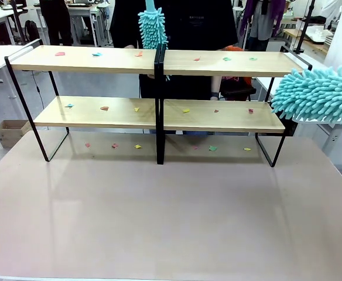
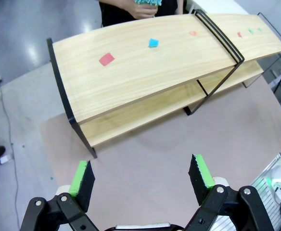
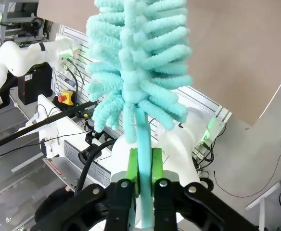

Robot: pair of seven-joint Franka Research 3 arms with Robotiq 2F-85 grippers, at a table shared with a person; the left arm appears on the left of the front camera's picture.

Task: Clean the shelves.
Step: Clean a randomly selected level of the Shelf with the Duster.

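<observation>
The shelves (image 1: 101, 60) stand across the far half of the table, with small coloured paper scraps on both tiers and on the tabletop beneath. In the left wrist view the shelves (image 2: 145, 72) lie below and ahead, with a red scrap (image 2: 106, 58) and a blue scrap (image 2: 153, 43) on top. My left gripper (image 2: 141, 175) hangs open above the table near the shelves' left end. My right gripper (image 3: 144, 175) is shut on the handle of a teal fluffy duster (image 3: 140, 62). That duster (image 1: 317, 93) pokes in beside the shelves' right end. A person behind the shelves holds a second teal duster (image 1: 152, 26) over the top middle.
The pinkish-brown table (image 1: 171, 216) is bare in front of the shelves. A cardboard box (image 1: 10, 132) sits on the floor at the left. White desks stand behind. The right wrist view looks back at the robot's mount, its cables and a white arm (image 3: 15, 57).
</observation>
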